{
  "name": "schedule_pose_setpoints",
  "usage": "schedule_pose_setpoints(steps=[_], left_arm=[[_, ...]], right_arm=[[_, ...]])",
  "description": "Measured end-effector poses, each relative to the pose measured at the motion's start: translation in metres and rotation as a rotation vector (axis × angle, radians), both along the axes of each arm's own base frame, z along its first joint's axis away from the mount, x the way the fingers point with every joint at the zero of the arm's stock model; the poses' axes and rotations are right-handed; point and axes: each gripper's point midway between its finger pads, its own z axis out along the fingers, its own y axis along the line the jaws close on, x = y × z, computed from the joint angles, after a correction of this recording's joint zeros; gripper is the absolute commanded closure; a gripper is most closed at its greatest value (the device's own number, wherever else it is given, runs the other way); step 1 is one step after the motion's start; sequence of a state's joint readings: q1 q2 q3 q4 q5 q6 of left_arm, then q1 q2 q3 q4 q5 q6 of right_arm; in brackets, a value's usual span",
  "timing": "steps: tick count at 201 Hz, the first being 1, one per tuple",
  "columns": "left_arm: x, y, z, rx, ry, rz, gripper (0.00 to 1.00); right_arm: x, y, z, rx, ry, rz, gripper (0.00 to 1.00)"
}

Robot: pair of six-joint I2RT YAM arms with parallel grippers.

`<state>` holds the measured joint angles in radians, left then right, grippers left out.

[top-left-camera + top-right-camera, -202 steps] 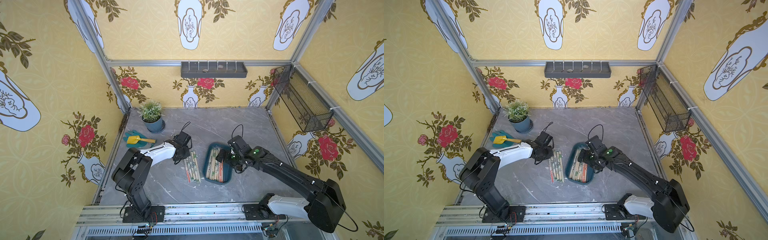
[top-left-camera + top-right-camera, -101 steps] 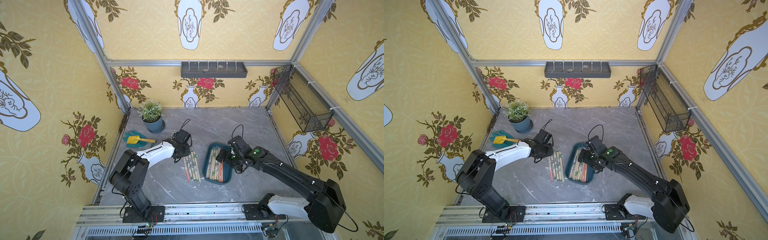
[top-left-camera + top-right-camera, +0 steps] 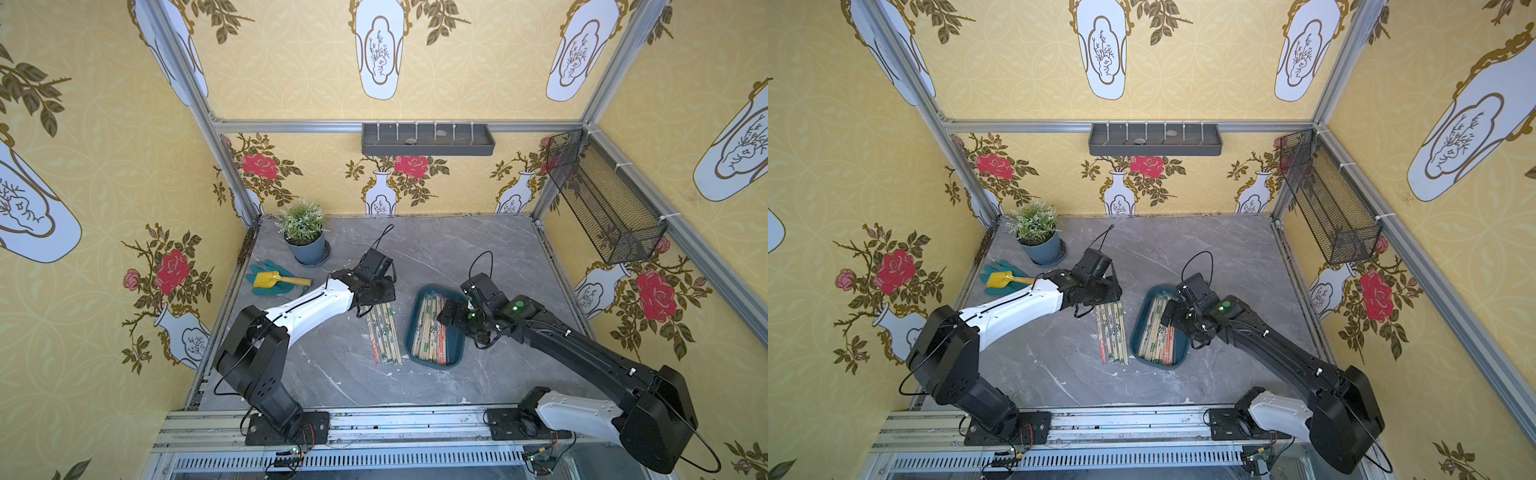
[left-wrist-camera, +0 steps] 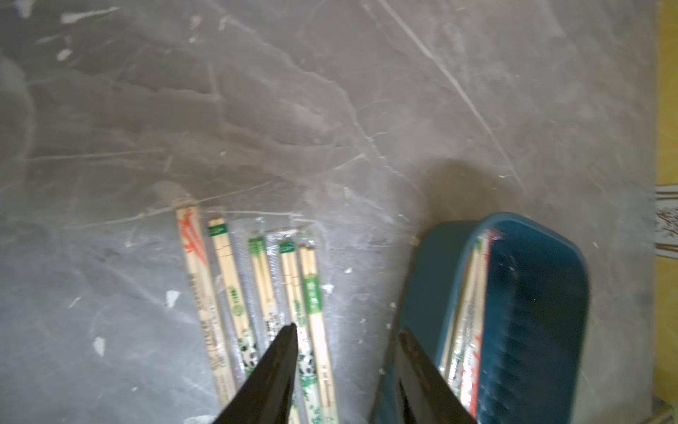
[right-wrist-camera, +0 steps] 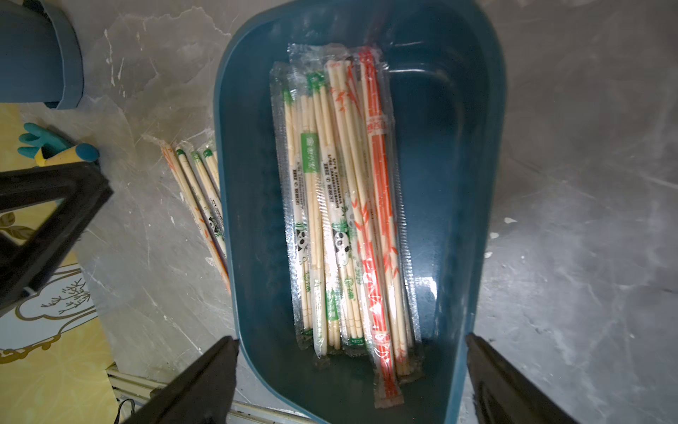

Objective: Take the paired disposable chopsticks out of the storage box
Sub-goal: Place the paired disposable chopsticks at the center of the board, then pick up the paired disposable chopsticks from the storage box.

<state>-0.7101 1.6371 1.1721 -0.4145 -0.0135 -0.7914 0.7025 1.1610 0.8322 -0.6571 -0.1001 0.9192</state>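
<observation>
**Left and right wrist views.** My left end effector [image 4: 346, 328] hung spread and empty above the bench [image 4: 330, 110]. One fingertip was over the row of paired disposable chopsticks [image 4: 257, 279], which lay flat just beside the storage box [image 4: 532, 293]. The other fingertip was close to the box's outer wall. My right end effector [image 5: 351, 337] stood wide apart, gripping nothing, above one end of the box, where more sleeved pairs [image 5: 341, 205] lay lengthwise inside.

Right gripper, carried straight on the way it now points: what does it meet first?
Probably the storage box. The right gripper points down into it, and its open jaws line up with the side rims, with the chopsticks lying between. Its height above the box is unclear.
</observation>
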Motion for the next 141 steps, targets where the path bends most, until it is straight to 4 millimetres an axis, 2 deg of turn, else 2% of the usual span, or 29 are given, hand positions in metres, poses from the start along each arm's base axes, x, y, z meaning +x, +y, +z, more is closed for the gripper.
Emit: schedule_pose_setpoints(steps=[24,51,106,141], left_arm=[[-0.007,-0.031,0.013,-0.014,-0.024,-0.089,0.52],[-0.017,-0.059,0.011,-0.009,-0.022,-0.169,0.52],[-0.044,-0.109,-0.014,0.008,0.040,-0.296,0.56],[-0.055,-0.126,-0.030,0.024,0.070,-0.338,0.62]], right_arm=[[0.003,-0.014,0.000,0.010,-0.008,-0.045,0.02],[0.000,-0.029,-0.001,0.018,0.002,-0.081,0.03],[-0.011,-0.045,-0.007,0.018,0.007,-0.097,0.03],[-0.018,-0.046,-0.013,0.024,0.023,-0.091,0.03]])
